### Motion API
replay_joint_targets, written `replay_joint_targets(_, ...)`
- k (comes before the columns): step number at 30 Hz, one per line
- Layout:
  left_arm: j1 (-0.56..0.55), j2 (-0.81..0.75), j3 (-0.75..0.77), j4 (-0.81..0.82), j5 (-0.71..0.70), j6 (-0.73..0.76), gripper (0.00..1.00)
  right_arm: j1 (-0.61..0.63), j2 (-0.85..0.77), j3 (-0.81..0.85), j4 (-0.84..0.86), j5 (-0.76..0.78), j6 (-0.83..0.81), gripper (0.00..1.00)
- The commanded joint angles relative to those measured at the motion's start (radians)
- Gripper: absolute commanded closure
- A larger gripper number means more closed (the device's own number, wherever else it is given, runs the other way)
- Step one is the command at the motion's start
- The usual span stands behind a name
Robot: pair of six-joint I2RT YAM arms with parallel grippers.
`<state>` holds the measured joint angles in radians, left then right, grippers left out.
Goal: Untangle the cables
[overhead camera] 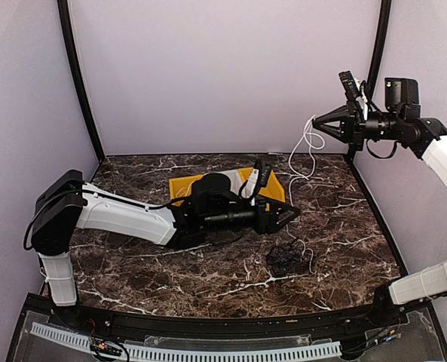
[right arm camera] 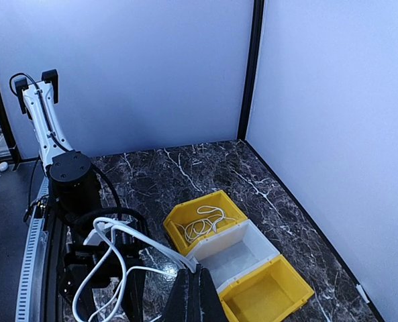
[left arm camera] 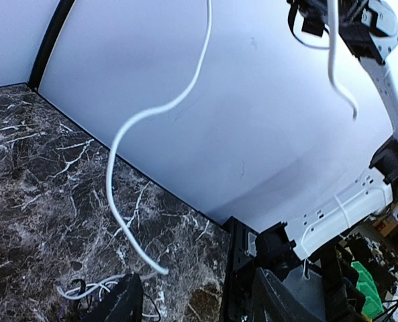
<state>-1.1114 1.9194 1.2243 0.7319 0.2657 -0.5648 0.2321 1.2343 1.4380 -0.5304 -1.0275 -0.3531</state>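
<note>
The white cable (left arm camera: 109, 168) is pinched by the raised right end effector (overhead camera: 316, 124); the left end effector (overhead camera: 292, 213) is held spread near a black cable tangle (overhead camera: 287, 258) on the desk (overhead camera: 170, 264).

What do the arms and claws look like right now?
The left arm and right arm have white shells on their links and black joints, with thick black wires running along them. The left claw and right claw are black and two-fingered. A black camera box sits on the right wrist.
</note>
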Motion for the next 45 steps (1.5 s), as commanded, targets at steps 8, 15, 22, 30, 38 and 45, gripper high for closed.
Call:
replay_joint_targets(8, 0.052, 0.078, 0.133, 0.054, 0.030, -0.096, 0.79, 0.007, -0.043, -0.037, 0.027, 0.024, 0.009, 1.00)
replay_joint_targets(15, 0.067, 0.050, 0.131, 0.035, 0.038, -0.078, 1.00, 0.005, -0.039, -0.046, 0.037, 0.047, 0.020, 1.00)
replay_joint_targets(22, 0.070, -0.153, 0.177, -0.174, -0.050, 0.131, 1.00, -0.010, -0.042, -0.248, 0.065, 0.110, -0.055, 0.60)
replay_joint_targets(30, 0.071, -0.355, 0.284, -0.369, -0.216, 0.319, 1.00, 0.015, -0.045, -0.499, 0.130, 0.028, -0.174, 0.22)
replay_joint_targets(38, 0.073, -0.387, 0.392, -0.480, -0.252, 0.384, 1.00, 0.198, 0.062, -0.556, 0.213, 0.145, -0.197, 0.19)
replay_joint_targets(45, 0.073, -0.392, 0.500, -0.590, -0.336, 0.446, 1.00, 0.278, 0.209, -0.483, 0.190, 0.132, -0.207, 0.22)
